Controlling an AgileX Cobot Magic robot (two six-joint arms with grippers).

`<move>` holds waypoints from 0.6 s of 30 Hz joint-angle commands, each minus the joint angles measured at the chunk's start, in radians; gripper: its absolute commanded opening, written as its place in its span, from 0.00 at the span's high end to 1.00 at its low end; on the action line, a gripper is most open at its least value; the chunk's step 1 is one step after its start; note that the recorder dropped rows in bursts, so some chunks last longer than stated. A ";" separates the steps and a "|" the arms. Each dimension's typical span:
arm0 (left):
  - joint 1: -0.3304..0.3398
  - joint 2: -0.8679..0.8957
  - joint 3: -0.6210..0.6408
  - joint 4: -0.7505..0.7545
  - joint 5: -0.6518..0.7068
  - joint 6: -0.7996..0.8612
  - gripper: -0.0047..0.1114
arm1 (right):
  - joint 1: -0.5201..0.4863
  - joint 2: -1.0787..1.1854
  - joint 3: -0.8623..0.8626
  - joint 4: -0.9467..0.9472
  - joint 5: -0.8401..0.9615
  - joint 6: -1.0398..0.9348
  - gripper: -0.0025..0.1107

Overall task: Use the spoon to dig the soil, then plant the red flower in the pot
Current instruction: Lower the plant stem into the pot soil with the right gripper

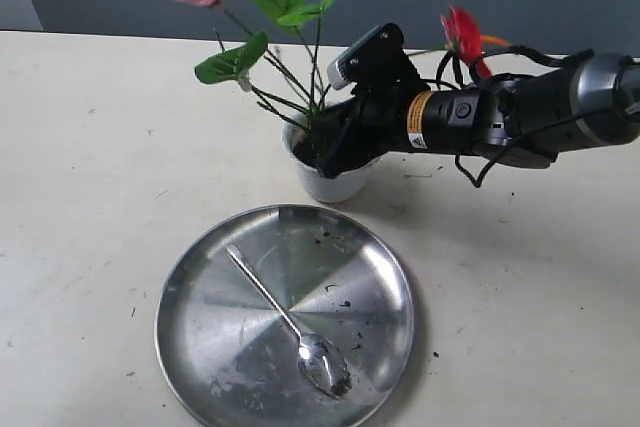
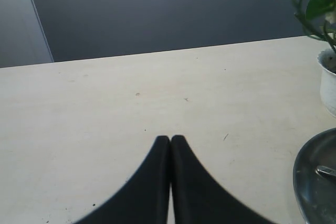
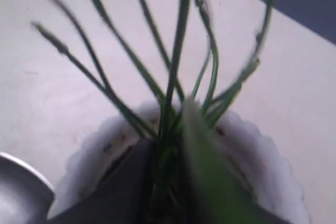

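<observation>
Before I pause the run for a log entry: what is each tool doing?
Left tool: closed, holding nothing.
Right tool: at the red flower stems inside the pot; grip cannot be told.

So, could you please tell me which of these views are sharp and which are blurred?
Exterior view: mostly sharp, soft sheen on the steel plate, the flower slightly smeared. Left wrist view: crisp, gripper dark against the pale table. Right wrist view: heavily blurred, stems and pot smeared.

Shiny metal spoon (image 1: 288,319), scuffed steel plate (image 1: 210,347), matt white pot (image 1: 335,185).
</observation>
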 commanded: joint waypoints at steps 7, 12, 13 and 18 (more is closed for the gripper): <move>-0.005 -0.001 -0.002 0.001 -0.014 -0.004 0.95 | -0.003 -0.015 0.009 -0.057 0.050 0.107 0.70; -0.005 -0.001 -0.002 0.001 -0.014 -0.004 0.95 | -0.003 -0.064 0.009 -0.119 0.075 0.179 0.70; -0.005 -0.001 -0.002 0.001 -0.014 -0.004 0.95 | -0.003 -0.072 0.009 -0.127 0.075 0.184 0.70; -0.005 -0.001 -0.002 0.001 -0.014 -0.004 0.95 | -0.003 -0.074 0.009 -0.155 0.097 0.254 0.70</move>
